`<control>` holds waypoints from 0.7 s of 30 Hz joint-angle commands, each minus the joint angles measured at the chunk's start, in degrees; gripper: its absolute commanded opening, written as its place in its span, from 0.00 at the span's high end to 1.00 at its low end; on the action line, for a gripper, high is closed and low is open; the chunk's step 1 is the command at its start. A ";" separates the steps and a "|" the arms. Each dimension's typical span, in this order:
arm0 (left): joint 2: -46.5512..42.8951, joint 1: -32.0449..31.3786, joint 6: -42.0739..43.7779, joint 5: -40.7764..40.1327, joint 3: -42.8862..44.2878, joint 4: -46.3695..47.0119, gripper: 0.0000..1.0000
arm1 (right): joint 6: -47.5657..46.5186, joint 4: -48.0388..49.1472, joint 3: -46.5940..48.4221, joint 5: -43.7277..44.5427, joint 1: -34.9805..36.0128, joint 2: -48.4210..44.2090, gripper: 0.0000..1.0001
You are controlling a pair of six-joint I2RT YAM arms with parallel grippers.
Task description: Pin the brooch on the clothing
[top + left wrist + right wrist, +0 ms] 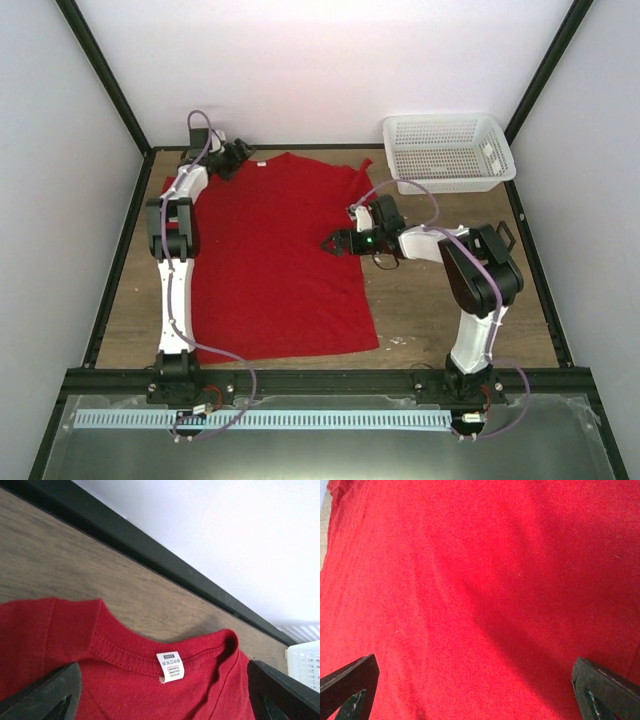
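Shirt lies flat and red on the counter. Left end effector is wide apart at the far collar. Right end effector is wide apart over the right side. No brooch shows. Best to find it first and hold the cloth smooth.

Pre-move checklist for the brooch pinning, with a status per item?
1. Red T-shirt spread on the table: ok.
2. Left gripper open and empty at the collar: ok.
3. Right gripper open and empty over the shirt's right side: ok.
4. Brooch located: not ok, it shows in no view.
5. Neck label showing, collar lying open: ok.
6. Basket apart from both arms: ok.
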 commanded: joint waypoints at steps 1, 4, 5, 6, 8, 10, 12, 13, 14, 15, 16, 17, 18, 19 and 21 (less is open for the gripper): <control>2.58 -0.21 1.84 -0.75 2.61 -1.97 0.09 | 4.36 -2.60 -8.15 5.11 -0.80 -2.04 0.00; 1.88 -1.38 3.22 -0.24 3.48 -2.91 0.08 | 2.95 -5.22 -9.90 5.95 -1.12 -7.55 0.00; 1.17 -1.94 4.00 -0.30 3.65 -3.42 0.08 | 2.15 -6.21 -9.70 6.67 -1.25 -9.57 0.00; 0.25 -2.48 5.17 -0.41 3.61 -4.02 0.07 | 1.24 -6.91 -9.25 7.84 -1.61 -11.50 0.00; -2.64 -3.06 6.46 -1.08 2.39 -4.93 0.07 | -0.81 -7.23 -7.24 10.08 -3.05 -13.64 0.00; -6.32 -3.10 7.02 -1.93 -0.47 -4.97 0.05 | -2.45 -7.85 -2.99 11.36 -5.07 -12.34 0.00; -10.08 -2.92 8.31 -2.67 -3.61 -4.99 0.05 | -3.78 -9.42 3.16 14.06 -6.64 -8.53 0.00; -11.90 -2.92 9.09 -3.27 -4.60 -5.69 0.05 | -4.48 -10.40 6.76 15.82 -6.94 -6.21 0.00; -13.61 -2.92 9.83 -3.87 -5.42 -7.09 0.05 | -5.10 -11.25 10.07 17.29 -7.01 -3.95 0.00; -15.22 -2.94 10.45 -4.50 -6.30 -8.12 0.04 | -5.55 -11.54 12.95 18.36 -7.02 -1.75 0.00; -16.94 -3.00 10.58 -4.81 -7.44 -8.80 0.04 | -5.74 -11.71 15.79 19.16 -7.00 0.40 0.00; -18.81 -3.01 10.60 -4.97 -8.91 -9.08 0.04 | -5.84 -11.93 18.36 19.20 -7.09 2.80 0.00; -20.83 -3.01 10.23 -5.07 -10.96 -9.03 0.04 | -5.71 -12.88 21.43 18.92 -7.09 4.84 0.00; -22.83 -3.05 9.51 -4.84 -13.34 -8.15 0.04 | -5.63 -13.23 24.14 18.65 -7.11 7.17 0.00; -27.12 -3.06 7.83 -4.21 -19.04 -6.03 0.04 | -5.54 -13.52 28.21 18.39 -7.10 10.99 0.00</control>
